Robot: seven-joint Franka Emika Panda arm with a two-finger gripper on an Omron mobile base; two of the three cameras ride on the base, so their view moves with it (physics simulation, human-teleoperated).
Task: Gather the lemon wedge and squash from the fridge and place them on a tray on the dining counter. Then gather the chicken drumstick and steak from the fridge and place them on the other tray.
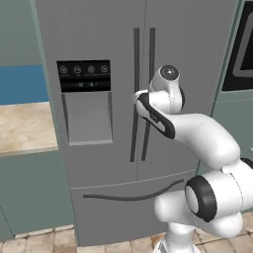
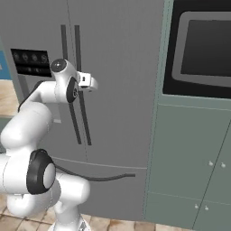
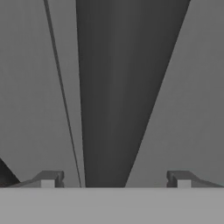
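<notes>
— Can you see any of the food, or the trays?

— No. The fridge is shut, both doors closed, so whatever it holds stays hidden behind flat grey panels. Its top runs out of the picture.

— And the gripper?

— From the base cameras the arm's wrist covers most of it; a small white block pokes out just by the handles in the right base view. In the hand view the two finger tips stand wide apart, with the right door handle between them. The handle is a dark, smooth, rounded bar. I can't tell whether the tips touch it; nothing looks clamped.

— How many handles?

— Two upright bars side by side at the door seam, the left door handle and its twin, plus one long curved drawer handle below. Three in all.

— Anything else?

— A black dispenser panel with a recessed grey niche under it, a pale wooden counter cut off on the left, a dark oven cut off upper right, and teal cabinets with four small knobs.
</notes>
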